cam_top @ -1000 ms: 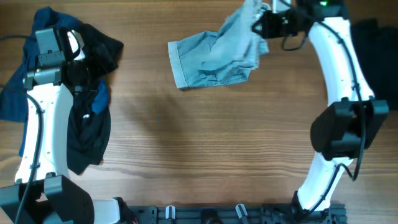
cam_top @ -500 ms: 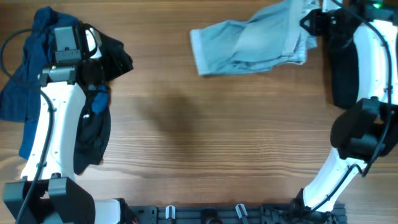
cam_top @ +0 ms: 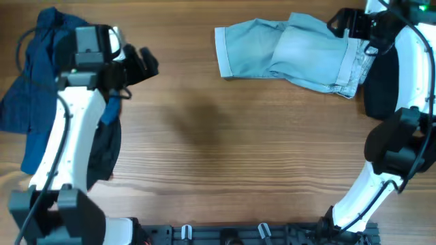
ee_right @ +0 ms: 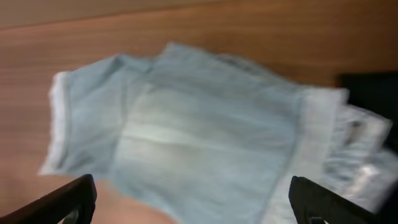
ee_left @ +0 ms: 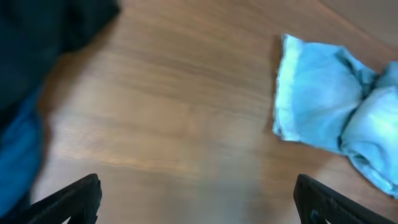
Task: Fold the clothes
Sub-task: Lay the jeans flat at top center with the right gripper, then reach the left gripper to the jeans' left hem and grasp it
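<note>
The pale-blue denim shorts [cam_top: 293, 58] lie spread loosely on the table at the back right, with one cuffed hem toward the middle. High above their waistband end hovers my right gripper [cam_top: 338, 24], open, with nothing between its fingers. In the right wrist view the shorts [ee_right: 205, 130] fill the space under the wide jaws of that gripper [ee_right: 199, 202]. My left gripper [cam_top: 146, 64] is open over bare wood beside the left pile. In its wrist view the left gripper [ee_left: 199, 205] is empty and the shorts [ee_left: 323, 112] lie far ahead on the right.
A royal-blue garment [cam_top: 34, 82] and a black one [cam_top: 105, 153] are heaped at the left edge, partly under the left arm. A dark folded garment [cam_top: 381, 82] lies at the right edge, next to the shorts' waistband.
My right gripper opened and let go of the shorts, which dropped and spread out further right on the table. The left arm swung right, away from the pile.
</note>
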`<state>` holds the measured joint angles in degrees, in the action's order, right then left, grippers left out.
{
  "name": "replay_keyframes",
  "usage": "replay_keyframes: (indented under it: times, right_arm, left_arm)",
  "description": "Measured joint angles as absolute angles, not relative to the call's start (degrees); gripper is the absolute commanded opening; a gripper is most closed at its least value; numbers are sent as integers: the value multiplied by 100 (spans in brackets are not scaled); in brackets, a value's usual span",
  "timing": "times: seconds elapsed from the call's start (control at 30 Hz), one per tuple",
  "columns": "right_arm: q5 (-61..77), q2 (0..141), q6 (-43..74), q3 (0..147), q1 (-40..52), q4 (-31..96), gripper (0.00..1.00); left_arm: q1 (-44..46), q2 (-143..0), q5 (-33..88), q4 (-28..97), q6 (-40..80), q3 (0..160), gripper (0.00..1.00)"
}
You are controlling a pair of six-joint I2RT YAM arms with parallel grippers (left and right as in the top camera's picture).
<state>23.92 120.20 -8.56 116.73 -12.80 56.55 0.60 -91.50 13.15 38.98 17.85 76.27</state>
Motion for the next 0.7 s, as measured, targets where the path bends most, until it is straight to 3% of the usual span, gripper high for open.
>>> replay_keyframes:
  times: [0.43,0.7]
  right_arm:
    - [2698,12020,-574,11673,-502,6158,100]
    - [2698,12020,-510,11673,-561,6283,100]
  left_arm:
    - [847,-11579,2641,1323,2150,7647,99]
    - [1382,-11883,3057,399,2303,7642,100]
